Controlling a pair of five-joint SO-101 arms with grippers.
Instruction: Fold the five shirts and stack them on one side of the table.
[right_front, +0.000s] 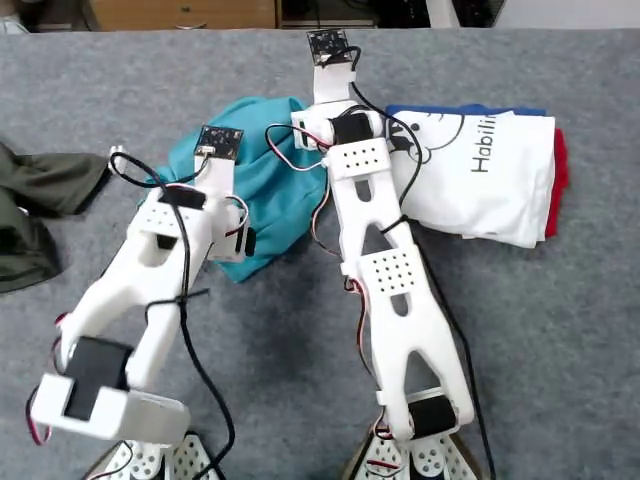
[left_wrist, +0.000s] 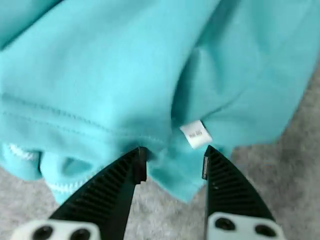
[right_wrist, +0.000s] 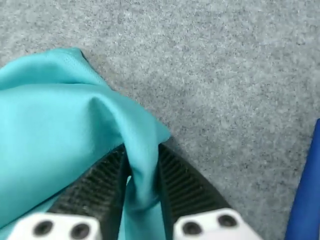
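Right fingers (right_wrist: 102, 180) pinch a fold of the teal shirt (right_wrist: 60, 120) on the table (right_wrist: 225, 75); left fingers (left_wrist: 117, 177) spread open over its hem

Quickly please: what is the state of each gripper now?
Left gripper: open, the teal shirt edge between its jaws.
Right gripper: closed on the teal shirt.

Dark lettering runs along the white shirt (right_front: 500, 190), and right by my left gripper (left_wrist: 172, 162) the teal shirt (left_wrist: 100, 65) carries a small white tag (left_wrist: 195, 134), its print unreadable.
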